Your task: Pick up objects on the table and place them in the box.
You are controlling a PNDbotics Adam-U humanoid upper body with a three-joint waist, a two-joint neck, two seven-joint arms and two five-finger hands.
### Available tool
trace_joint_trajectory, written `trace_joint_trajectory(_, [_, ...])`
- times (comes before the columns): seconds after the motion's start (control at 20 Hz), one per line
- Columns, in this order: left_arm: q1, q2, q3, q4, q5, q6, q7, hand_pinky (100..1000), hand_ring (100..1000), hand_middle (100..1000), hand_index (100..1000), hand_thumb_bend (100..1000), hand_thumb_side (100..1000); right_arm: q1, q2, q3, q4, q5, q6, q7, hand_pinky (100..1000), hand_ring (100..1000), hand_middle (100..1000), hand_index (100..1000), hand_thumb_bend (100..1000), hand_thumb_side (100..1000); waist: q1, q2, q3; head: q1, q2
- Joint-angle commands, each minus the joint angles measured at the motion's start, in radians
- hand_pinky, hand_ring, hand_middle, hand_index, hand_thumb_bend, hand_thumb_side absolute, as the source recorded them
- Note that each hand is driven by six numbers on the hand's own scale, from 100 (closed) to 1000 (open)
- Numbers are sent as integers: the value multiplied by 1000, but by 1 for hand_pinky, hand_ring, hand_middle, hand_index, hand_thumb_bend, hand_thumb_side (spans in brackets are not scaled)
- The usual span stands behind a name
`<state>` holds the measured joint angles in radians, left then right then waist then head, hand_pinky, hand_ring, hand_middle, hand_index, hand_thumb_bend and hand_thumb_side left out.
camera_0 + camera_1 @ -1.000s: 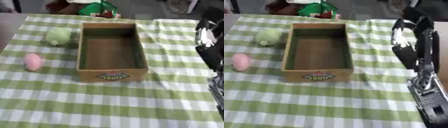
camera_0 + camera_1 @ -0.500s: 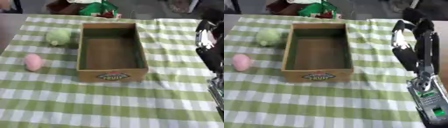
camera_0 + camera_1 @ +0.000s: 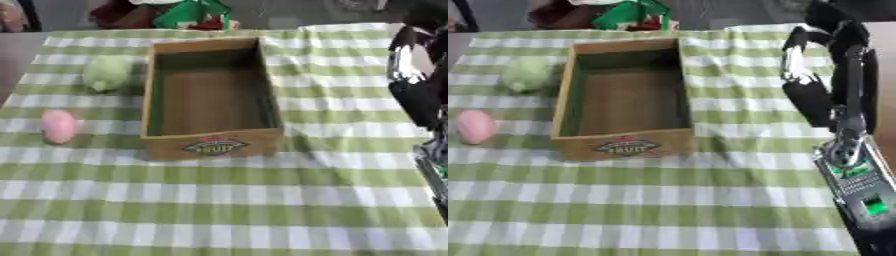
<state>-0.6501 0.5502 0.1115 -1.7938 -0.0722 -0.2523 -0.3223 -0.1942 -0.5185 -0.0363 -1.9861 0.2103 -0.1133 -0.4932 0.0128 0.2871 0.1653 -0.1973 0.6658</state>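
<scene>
Box (image 3: 623,97) with pink object (image 3: 476,126) and green object (image 3: 528,74) beside, right hand (image 3: 820,82) raised, fingers possibly curled, unclear

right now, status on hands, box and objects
Right hand raised right of the box, holding nothing; left hand out of view. Box empty. Pink object and green object on the cloth, left of the box, unobstructed.

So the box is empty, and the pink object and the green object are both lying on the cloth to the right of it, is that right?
Not quite. The box is empty, but the pink object and the green object lie on the cloth to its left, not its right, as the left eye view shows.
</scene>
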Motion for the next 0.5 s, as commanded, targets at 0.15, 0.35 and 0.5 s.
trace_joint_trajectory(0.15, [-78, 142, -104, 100, -69, 16, -68, 717, 828, 863, 977, 419, 958, -14, -31, -5, -14, 7, 1, 0, 744, 790, 742, 824, 100, 505, -3, -19, -10, 8, -24])
trace_joint_trajectory(0.35, [-119, 233, -194, 190, -125, 20, -124, 741, 843, 875, 988, 462, 942, -20, -26, 0, -14, 3, 2, 7, 744, 788, 740, 823, 100, 502, -8, -21, -21, 17, -23])
trace_joint_trajectory(0.5, [-141, 299, -261, 257, -166, -12, -165, 751, 852, 883, 996, 480, 933, -25, -21, 3, -14, -1, 2, 12, 744, 787, 739, 822, 100, 503, -14, -23, -29, 28, -25])
